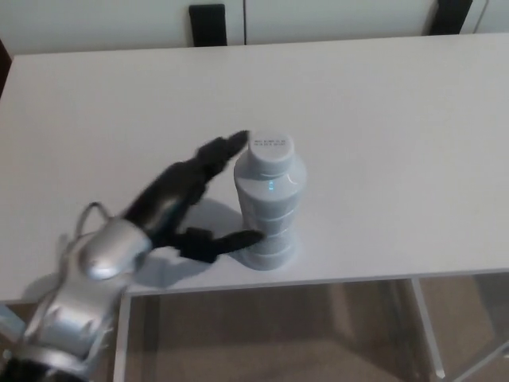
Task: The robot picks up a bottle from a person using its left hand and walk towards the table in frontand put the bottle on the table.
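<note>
A white plastic bottle (269,199) with a pale cap stands upright on the white table (382,119), near its front edge. My left hand (187,203) is just to the bottle's left, blurred by motion. Its fingers (215,153) are spread apart and reach up toward the cap, while the thumb (227,243) stretches low toward the bottle's base. The hand looks open and no longer wraps the bottle. The silver forearm (91,278) comes in from the lower left. My right hand does not show.
The table's front edge (318,278) runs just below the bottle, with a table leg (425,326) and brown floor beneath. A dark block (207,24) stands behind the far edge against a pale wall.
</note>
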You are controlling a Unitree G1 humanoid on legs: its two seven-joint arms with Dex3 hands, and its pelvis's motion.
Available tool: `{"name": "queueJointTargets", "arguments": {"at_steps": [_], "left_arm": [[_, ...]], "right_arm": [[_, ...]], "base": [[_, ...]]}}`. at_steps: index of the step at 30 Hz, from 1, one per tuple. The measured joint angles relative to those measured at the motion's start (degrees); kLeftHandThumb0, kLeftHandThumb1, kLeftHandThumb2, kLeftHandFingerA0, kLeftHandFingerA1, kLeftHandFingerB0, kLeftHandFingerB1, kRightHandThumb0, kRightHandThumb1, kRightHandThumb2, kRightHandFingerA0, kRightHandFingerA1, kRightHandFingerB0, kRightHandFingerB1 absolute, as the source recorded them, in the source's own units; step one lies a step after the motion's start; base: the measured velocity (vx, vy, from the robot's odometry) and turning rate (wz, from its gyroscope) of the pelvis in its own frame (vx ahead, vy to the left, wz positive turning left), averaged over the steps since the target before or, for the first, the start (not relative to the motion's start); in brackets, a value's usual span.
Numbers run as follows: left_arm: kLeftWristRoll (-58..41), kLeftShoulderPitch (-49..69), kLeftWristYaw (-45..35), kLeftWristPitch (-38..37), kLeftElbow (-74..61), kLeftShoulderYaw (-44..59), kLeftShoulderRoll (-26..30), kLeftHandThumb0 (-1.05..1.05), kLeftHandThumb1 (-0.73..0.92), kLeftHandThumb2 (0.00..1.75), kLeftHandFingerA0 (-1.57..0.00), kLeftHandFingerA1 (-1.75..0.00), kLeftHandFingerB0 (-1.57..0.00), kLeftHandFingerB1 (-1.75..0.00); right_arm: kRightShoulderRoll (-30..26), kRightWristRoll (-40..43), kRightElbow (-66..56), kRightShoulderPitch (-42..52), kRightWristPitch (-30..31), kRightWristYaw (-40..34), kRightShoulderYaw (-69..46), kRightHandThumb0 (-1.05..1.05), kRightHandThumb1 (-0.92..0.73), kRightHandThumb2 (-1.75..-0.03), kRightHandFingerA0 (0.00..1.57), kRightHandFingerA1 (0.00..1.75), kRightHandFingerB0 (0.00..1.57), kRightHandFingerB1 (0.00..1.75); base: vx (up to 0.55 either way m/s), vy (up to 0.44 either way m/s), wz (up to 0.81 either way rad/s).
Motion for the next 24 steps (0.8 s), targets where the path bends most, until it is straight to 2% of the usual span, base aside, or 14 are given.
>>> {"name": "queueJointTargets", "arguments": {"at_steps": [5, 12, 13, 14, 15, 16, 17, 18, 19, 20, 21, 22, 23, 24], "left_arm": [[-3.2, 8.5, -3.6, -2.8, -8.3, 6.0, 5.2, -0.85, 0.51, 0.57, 0.00, 0.00, 0.00, 0.00], [-9.3, 25.2, -7.2, -5.9, -21.5, 14.7, 6.2, -0.90, 0.50, 0.57, 0.00, 0.00, 0.00, 0.00], [-10.0, 27.8, -7.5, -6.4, -23.4, 15.5, 6.0, -0.75, 0.44, 0.81, 0.00, 0.00, 0.00, -0.10], [-10.4, 29.6, -7.7, -6.9, -24.5, 15.8, 5.8, -0.71, 0.43, 0.77, 0.00, -0.01, 0.00, -0.11], [-11.0, 32.6, -8.0, -7.5, -26.0, 16.1, 5.2, -0.55, 0.34, 0.70, -0.07, -0.33, 0.00, -0.21], [-11.2, 33.9, -8.2, -7.8, -26.6, 16.1, 5.0, -0.55, 0.34, 0.70, -0.07, -0.33, 0.00, -0.21], [-12.0, 38.1, -8.7, -8.7, -28.4, 16.2, 4.2, -0.38, 0.46, 0.55, -0.25, -0.32, -0.10, -0.33], [-12.8, 41.5, -9.2, -9.4, -29.8, 16.3, 3.5, -0.38, 0.46, 0.55, -0.25, -0.32, -0.10, -0.33], [-13.4, 44.2, -9.6, -9.8, -30.9, 16.4, 3.0, -0.20, 0.54, 0.56, -0.39, -0.36, -0.35, -0.32], [-14.5, 47.4, -10.4, -10.3, -31.7, 16.4, 2.5, -0.20, 0.56, 0.57, -0.55, -0.42, -0.53, -0.37], [-15.4, 50.1, -11.1, -10.6, -32.2, 16.5, 2.1, -0.20, 0.56, 0.57, -0.55, -0.42, -0.53, -0.37], [-16.3, 53.0, -12.2, -10.8, -32.5, 16.6, 1.7, -0.24, 0.57, 0.57, -0.64, -0.45, -0.58, -0.39], [-16.9, 54.5, -12.8, -11.0, -32.5, 16.8, 1.5, -0.38, 0.53, 0.58, -0.68, -0.47, -0.60, -0.40], [-18.0, 57.7, -14.2, -11.2, -32.5, 17.1, 1.1, -0.38, 0.53, 0.58, -0.68, -0.47, -0.60, -0.40]], "right_arm": [[-0.4, -0.2, 0.0, -0.5, 0.0, 0.3, 0.5, -0.42, -0.76, -0.63, 0.64, 0.53, 0.54, 0.39], [-0.4, -0.2, 0.0, -0.4, 0.0, 0.6, 0.8, -0.42, -0.76, -0.63, 0.63, 0.53, 0.51, 0.39], [-0.4, -0.2, 0.0, -0.4, 0.0, 0.6, 0.8, -0.43, -0.78, -0.64, 0.62, 0.52, 0.51, 0.38], [-0.3, -0.2, 0.0, -0.4, 0.0, 0.6, 0.8, -0.43, -0.78, -0.64, 0.63, 0.52, 0.51, 0.38], [-0.3, -0.3, 0.0, -0.5, 0.0, 0.6, 0.9, -0.43, -0.76, -0.64, 0.64, 0.52, 0.53, 0.39], [-0.3, -0.3, 0.0, -0.5, 0.0, 0.6, 0.9, -0.43, -0.76, -0.64, 0.64, 0.52, 0.53, 0.39], [-0.2, -0.3, 0.0, -0.6, 0.0, 0.6, 1.0, -0.43, -0.75, -0.63, 0.64, 0.53, 0.54, 0.39], [-0.2, -0.3, 0.0, -0.6, 0.0, 0.6, 1.0, -0.43, -0.75, -0.63, 0.64, 0.53, 0.54, 0.39], [-0.1, -0.2, 0.0, -0.6, 0.0, 0.6, 1.1, -0.43, -0.74, -0.63, 0.65, 0.57, 0.55, 0.40], [-0.1, -0.2, 0.0, -0.6, 0.0, 0.7, 1.1, -0.42, -0.75, -0.62, 0.68, 0.59, 0.56, 0.41], [-0.1, -0.2, 0.0, -0.7, 0.0, 0.7, 1.1, -0.42, -0.75, -0.62, 0.68, 0.59, 0.56, 0.41], [0.0, -0.2, 0.0, -0.7, 0.0, 0.7, 1.1, -0.44, -0.76, -0.63, 0.66, 0.59, 0.55, 0.40], [0.0, -0.2, 0.0, -0.7, 0.0, 0.7, 1.2, -0.43, -0.77, -0.63, 0.63, 0.55, 0.53, 0.39], [0.0, -0.2, 0.0, -0.7, 0.0, 0.7, 1.2, -0.43, -0.77, -0.63, 0.63, 0.55, 0.53, 0.39]], "base": [[0.00, 0.000, 0.00], [0.00, 0.000, 0.00], [0.00, 0.000, 0.00], [0.00, 0.000, 0.00], [0.00, 0.000, 0.00], [0.00, 0.000, 0.00], [0.00, 0.000, 0.00], [0.00, 0.000, 0.00], [0.00, 0.000, 0.00], [0.00, 0.000, 0.00], [0.00, 0.000, 0.00], [0.00, 0.000, 0.00], [0.00, 0.000, 0.00], [0.00, 0.000, 0.00]]}}
